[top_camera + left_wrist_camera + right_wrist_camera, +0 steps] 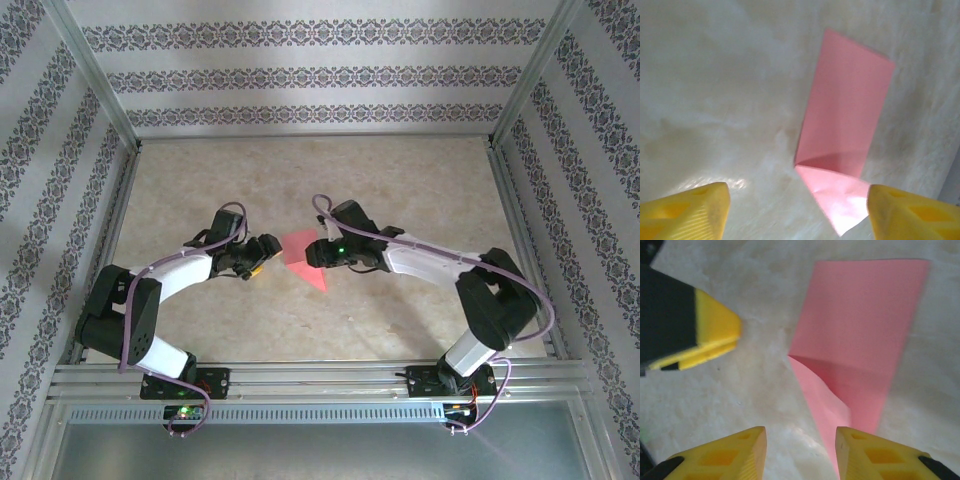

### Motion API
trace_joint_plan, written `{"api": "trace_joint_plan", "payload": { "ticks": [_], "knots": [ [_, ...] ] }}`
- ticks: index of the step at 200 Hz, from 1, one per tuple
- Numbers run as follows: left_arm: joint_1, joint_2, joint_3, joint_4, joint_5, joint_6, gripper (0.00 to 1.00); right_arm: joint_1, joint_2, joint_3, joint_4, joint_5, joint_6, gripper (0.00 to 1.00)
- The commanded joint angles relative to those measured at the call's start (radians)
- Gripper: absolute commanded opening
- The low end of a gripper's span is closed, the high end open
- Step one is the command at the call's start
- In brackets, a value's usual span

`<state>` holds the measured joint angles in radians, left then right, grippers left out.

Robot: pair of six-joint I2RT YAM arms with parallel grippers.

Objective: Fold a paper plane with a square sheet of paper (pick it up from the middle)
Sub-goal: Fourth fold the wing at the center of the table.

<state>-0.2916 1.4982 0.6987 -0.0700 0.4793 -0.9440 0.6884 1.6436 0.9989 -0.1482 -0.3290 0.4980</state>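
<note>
Left wrist view, pink-red paper (847,110) lying flat, one end creased, left gripper (797,195) wide, right gripper (800,435) half-open

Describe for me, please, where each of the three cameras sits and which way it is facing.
Top external: above and behind the arms, looking down on the table; both arms whole, left gripper and right gripper flanking the pink paper.
Left wrist: on the left wrist, facing down at the paper; its own yellow fingers in the bottom corners.
Right wrist: on the right wrist, facing down at the paper; its own fingers below, a left finger upper left.
Shared: both wrist views show the paper's folded flap.
</note>
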Motion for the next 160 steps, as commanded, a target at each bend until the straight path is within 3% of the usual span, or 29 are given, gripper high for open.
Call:
{"api": "trace_joint_plan", "payload": {
  "ticks": [1,32,87,104,139,160],
  "knots": [
    [0.007,-0.019,-0.023,0.1,0.056,-0.021,0.84,0.003,0.08,0.056,-0.002,-0.019,-0.004,0.41],
    [0.008,-0.033,-0.057,0.134,0.041,-0.051,0.96,-0.008,0.148,0.084,-0.01,-0.01,0.032,0.4],
    [0.006,-0.005,-0.057,0.185,0.086,-0.08,0.97,-0.026,0.205,0.093,-0.015,-0.043,0.042,0.36],
    [0.005,0.006,-0.062,0.217,0.108,-0.094,0.93,-0.028,0.219,0.092,-0.013,-0.053,0.046,0.36],
    [-0.011,0.049,-0.055,0.278,0.161,-0.113,0.72,-0.041,0.243,0.081,-0.007,-0.064,0.059,0.34],
    [-0.025,0.083,-0.038,0.282,0.171,-0.125,0.68,-0.048,0.25,0.071,-0.001,-0.07,0.068,0.34]
  ]
}}
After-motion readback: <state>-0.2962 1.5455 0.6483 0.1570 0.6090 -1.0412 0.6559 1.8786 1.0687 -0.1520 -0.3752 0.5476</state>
